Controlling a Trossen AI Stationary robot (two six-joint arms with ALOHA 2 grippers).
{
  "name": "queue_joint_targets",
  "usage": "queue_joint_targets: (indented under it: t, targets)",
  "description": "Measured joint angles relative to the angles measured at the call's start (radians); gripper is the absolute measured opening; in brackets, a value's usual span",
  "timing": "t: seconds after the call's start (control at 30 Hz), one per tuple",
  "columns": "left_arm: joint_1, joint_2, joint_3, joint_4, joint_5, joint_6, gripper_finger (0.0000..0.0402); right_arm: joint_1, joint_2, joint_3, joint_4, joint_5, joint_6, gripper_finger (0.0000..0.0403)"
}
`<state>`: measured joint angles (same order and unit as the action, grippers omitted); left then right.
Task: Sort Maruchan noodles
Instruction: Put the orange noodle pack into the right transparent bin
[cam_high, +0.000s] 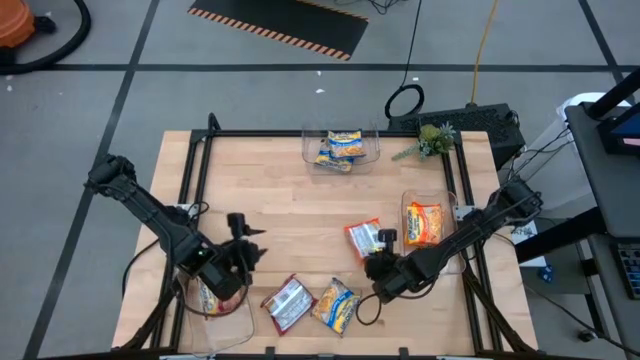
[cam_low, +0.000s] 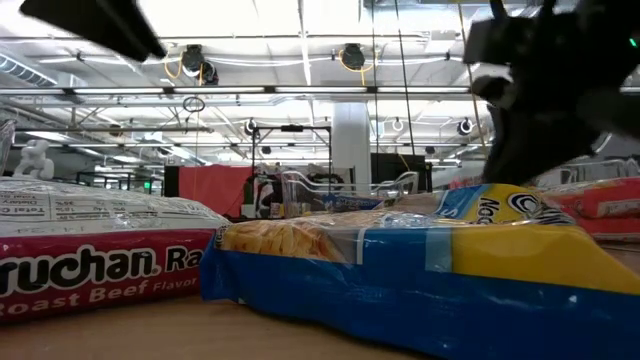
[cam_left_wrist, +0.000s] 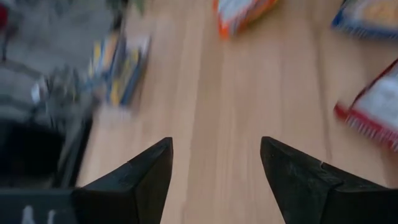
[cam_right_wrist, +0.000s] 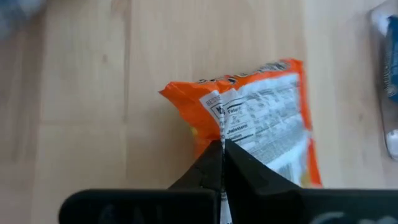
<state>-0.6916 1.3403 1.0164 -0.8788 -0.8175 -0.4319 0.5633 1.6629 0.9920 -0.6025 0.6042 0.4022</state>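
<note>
Three noodle packets lie loose on the wooden table: an orange one (cam_high: 364, 238), a red-and-silver one (cam_high: 288, 303) and a blue-and-yellow one (cam_high: 335, 305). More blue-and-yellow packets lie in the clear bin at the far edge (cam_high: 340, 148), an orange one in the bin on the right (cam_high: 424, 222), and a red one in the near-left bin (cam_high: 212, 298). My right gripper (cam_right_wrist: 222, 144) is shut on the orange packet (cam_right_wrist: 261, 118), which lies back side up. My left gripper (cam_left_wrist: 216, 146) is open over bare wood near the left bin (cam_high: 252, 241). My right gripper pinches the orange packet at its near end, on the raised back seam (cam_right_wrist: 222, 127), between the two shut fingers. The fingers come slanting down from the table's near right side, along the packet. Whether the packet is lifted clear, I cannot tell.
A green plant sprig (cam_high: 428, 142) lies at the table's far right corner. In the low view the red roast-beef packet (cam_low: 90, 262) and the blue-and-yellow packet (cam_low: 400, 275) fill the foreground. Bare wood lies between the left gripper and the loose packets.
</note>
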Motion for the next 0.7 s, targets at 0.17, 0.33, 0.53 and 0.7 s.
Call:
queue_joint_targets:
  t: [0.17,0.33,0.53,0.7]
  targets:
    - [0.04,0.0,0.0,0.269,-0.013,0.265,0.0248,-0.024,-0.092,0.0,0.045,-0.002,-0.028,0.0]
    - [0.107,0.033,0.0,0.473,-0.008,0.479,0.0248,-0.039,-0.179,0.0,0.092,0.001,-0.081,0.0]
    - [0.204,0.131,0.0,0.691,0.154,0.71,0.0248,-0.063,-0.248,0.0,0.136,0.001,-0.174,0.0]
    - [0.254,0.242,0.0,0.873,0.217,0.846,0.0249,-0.081,-0.282,0.0,0.155,-0.003,-0.241,0.0]
